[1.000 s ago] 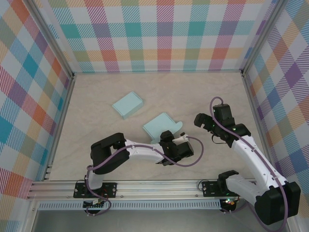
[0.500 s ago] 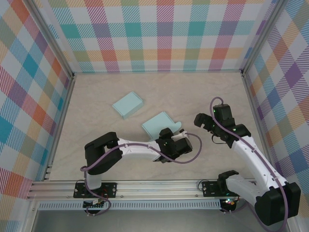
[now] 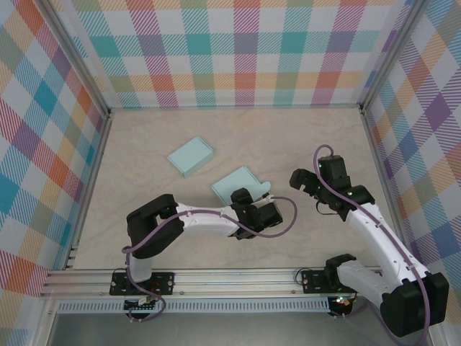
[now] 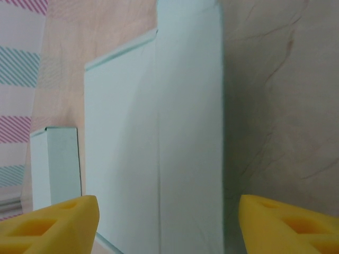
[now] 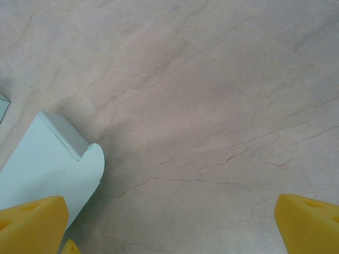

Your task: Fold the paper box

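Grasp approach: left gripper [image 4: 168, 225], spread wide, straddles the near end of the paper box [image 4: 159, 132]; right gripper [image 3: 305, 182] hovers nearby, even wider; next probably squeeze squarely.

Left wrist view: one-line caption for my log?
Left gripper, jaws open, lined up on the flat pale-blue paper box, a second box off to its left.

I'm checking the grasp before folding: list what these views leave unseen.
Top view: the unfolded box's near edge is hidden under the left gripper.
Left wrist view: its near edge runs off the bottom of the frame; whether the fingers touch it cannot be told.
Right wrist view: most of the box is cut off by the left edge.
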`<state>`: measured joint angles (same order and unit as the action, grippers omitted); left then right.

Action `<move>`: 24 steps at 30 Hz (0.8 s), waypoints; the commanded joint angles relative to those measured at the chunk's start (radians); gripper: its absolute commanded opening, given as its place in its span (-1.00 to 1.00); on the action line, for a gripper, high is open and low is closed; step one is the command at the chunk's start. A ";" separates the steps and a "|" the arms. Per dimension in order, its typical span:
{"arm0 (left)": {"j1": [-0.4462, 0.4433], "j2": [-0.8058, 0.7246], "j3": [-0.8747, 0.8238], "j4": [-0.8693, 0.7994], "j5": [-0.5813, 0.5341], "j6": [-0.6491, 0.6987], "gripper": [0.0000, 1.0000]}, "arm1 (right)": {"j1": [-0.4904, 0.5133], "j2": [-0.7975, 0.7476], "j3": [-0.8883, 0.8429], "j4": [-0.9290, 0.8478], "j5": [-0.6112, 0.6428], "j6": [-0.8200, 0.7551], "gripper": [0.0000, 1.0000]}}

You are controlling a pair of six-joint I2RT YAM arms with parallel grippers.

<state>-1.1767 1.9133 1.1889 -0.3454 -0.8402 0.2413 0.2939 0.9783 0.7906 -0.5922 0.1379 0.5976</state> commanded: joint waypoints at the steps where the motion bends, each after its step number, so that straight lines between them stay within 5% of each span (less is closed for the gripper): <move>1: 0.024 0.014 0.000 -0.016 -0.047 -0.012 0.39 | -0.008 -0.018 -0.004 0.008 -0.006 -0.009 0.99; 8: 0.028 0.045 -0.001 0.021 -0.097 0.017 0.17 | -0.008 -0.009 0.006 0.014 -0.015 -0.009 0.99; 15: 0.031 0.068 -0.021 0.096 -0.144 0.058 -0.33 | -0.009 -0.005 0.016 0.012 -0.015 -0.015 1.00; 24: 0.053 0.094 -0.038 0.190 -0.195 0.129 -0.48 | -0.009 -0.016 0.016 0.002 -0.008 -0.024 0.99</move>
<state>-1.1381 1.9926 1.1664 -0.2062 -0.9943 0.3378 0.2928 0.9768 0.7906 -0.5922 0.1310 0.5877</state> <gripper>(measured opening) 0.256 0.997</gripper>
